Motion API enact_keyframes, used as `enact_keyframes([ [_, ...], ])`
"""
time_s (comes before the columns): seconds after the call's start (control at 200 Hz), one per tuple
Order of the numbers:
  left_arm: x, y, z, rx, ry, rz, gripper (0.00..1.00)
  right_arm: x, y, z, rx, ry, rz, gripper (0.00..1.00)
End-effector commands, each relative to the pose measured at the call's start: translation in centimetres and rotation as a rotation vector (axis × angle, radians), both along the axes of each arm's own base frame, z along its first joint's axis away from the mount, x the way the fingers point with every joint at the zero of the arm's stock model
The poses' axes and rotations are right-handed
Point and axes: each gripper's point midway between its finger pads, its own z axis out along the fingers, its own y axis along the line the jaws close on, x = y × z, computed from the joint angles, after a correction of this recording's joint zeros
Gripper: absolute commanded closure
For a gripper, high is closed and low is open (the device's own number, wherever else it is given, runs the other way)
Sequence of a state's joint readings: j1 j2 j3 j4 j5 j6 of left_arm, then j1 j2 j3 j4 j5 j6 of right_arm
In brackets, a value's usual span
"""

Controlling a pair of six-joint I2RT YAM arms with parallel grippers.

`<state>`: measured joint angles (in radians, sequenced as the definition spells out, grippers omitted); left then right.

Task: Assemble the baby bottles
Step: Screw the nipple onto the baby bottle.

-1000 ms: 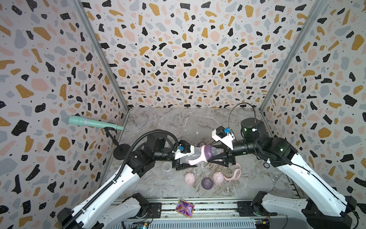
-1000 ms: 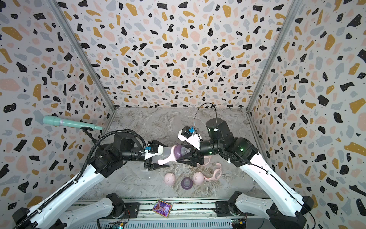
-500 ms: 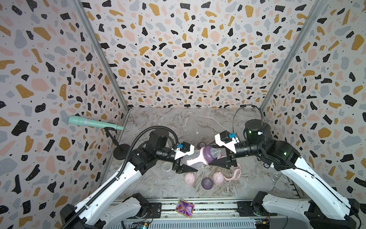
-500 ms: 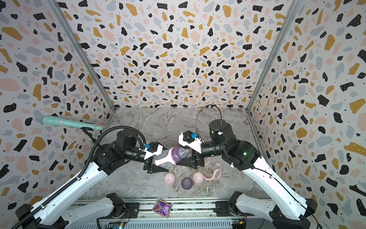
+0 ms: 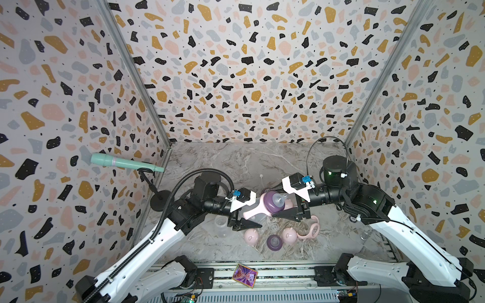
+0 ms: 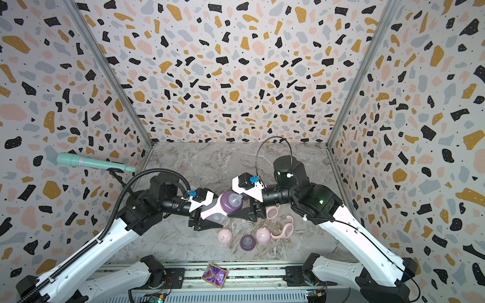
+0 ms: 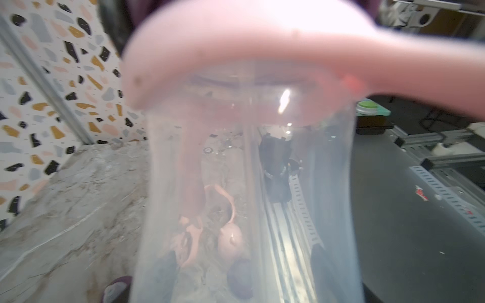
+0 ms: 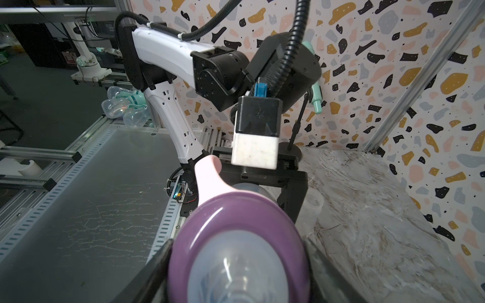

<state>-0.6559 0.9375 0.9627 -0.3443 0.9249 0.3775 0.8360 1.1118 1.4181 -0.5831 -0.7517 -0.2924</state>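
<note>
Right wrist view: right gripper [image 8: 237, 262] fingers pinch purple teat ring [image 8: 236, 210]. Left gripper [image 5: 253, 215] clamps clear bottle [image 7: 249, 183] below pink collar [image 7: 236, 52], held mid-air over table [image 5: 236, 168] ctr. Vs 1 s ago, teat end tips up more, so I judge ring is threading on. Pink caps [image 5: 251, 236], spare ring [image 5: 274, 242] at 6 o'clock, loose collar [image 5: 311, 230] at 4. Nothing obstructs.

Purple teat ring [image 8: 236, 228], clear teat [image 8: 233, 272] seated, sits close in the foreground, dark fingers [image 8: 147, 272] against both sides, pink collar handle [image 8: 207, 175] and clear bottle [image 8: 249, 190] behind, marbled counter [image 8: 367, 210] beyond.
</note>
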Motion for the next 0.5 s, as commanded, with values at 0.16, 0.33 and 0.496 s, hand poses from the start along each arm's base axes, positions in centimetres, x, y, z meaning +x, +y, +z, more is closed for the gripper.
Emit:
enact_keyframes([
  [0.16,0.7,0.7,5.1,-0.193,-0.191,0.138,1.0,3.1,0.0,-1.1,0.006,0.172,-0.103,1.0],
  [0.33,-0.4,0.4,4.5,-0.188,-0.171,0.058,1.0,1.7,-0.1,-0.3,0.075,0.205,0.007,1.0],
  [0.496,-2.1,-0.3,4.5,-0.159,-0.098,-0.095,1.0,0.5,-1.0,1.5,0.17,0.128,0.08,1.0],
])
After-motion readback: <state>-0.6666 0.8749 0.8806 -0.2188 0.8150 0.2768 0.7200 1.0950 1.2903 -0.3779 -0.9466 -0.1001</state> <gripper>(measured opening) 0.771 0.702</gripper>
